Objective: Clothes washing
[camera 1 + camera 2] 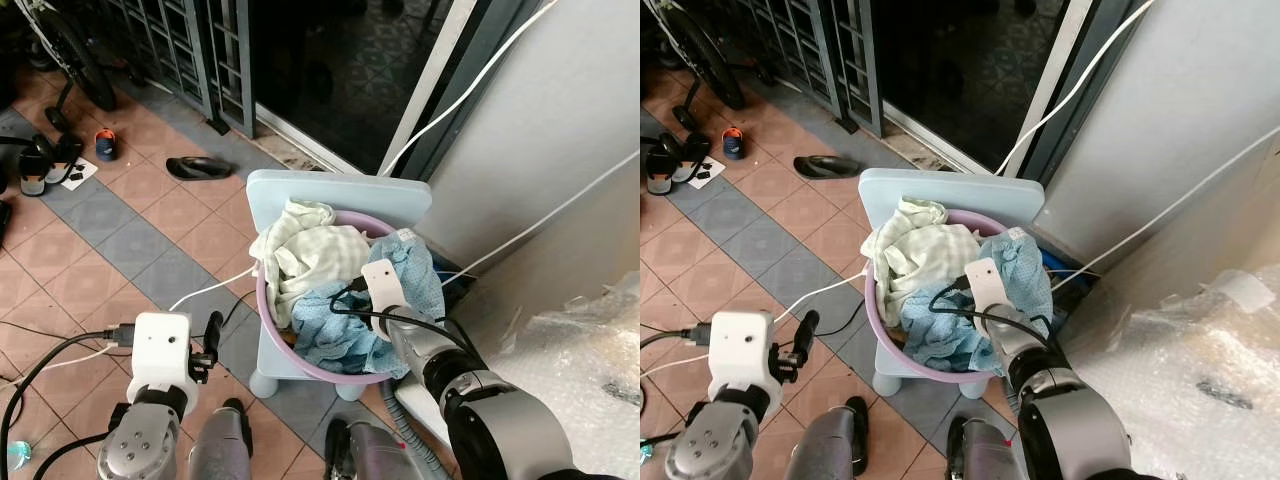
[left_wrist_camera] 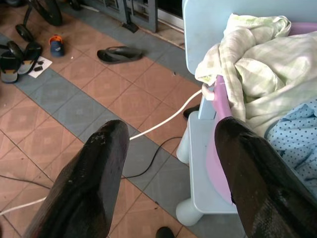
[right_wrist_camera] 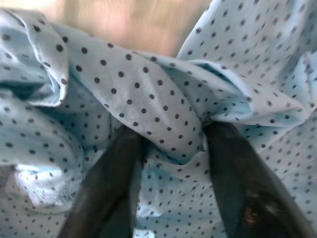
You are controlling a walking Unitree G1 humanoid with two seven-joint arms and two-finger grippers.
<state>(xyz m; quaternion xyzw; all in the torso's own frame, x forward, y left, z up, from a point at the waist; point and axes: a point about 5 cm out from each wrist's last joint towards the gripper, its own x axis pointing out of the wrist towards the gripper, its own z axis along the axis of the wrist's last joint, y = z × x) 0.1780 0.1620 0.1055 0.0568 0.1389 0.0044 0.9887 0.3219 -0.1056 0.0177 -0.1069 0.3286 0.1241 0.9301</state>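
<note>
Two robot arms show at the bottom of the head views. On the left, the left gripper (image 2: 168, 183) hangs over the tiled floor (image 1: 120, 240), just beside the basin, and its two black fingers (image 2: 81, 188) are spread wide apart with nothing between them. A white cable (image 1: 205, 292) runs over the tiles near it. Farther back on the left lie a black sandal (image 1: 198, 167) and some other shoes (image 1: 45, 160).

In the middle stands a pale blue stool (image 1: 330, 195). A purple basin (image 1: 275, 325) sits on it, heaped full of clothes. A cream checked cloth (image 1: 310, 250) fills the left and back of the basin and hangs over the rim. A blue dotted cloth (image 1: 345, 320) lies on the right and front part.

The right gripper (image 3: 171, 148) reaches down into the basin. In its wrist view a fold of the blue dotted cloth is bunched between the two black fingers (image 3: 233, 173), which press in on it from both sides.

On the far right, by the grey wall (image 1: 560, 110), lies some crinkly clear plastic wrap (image 1: 585, 350).
</note>
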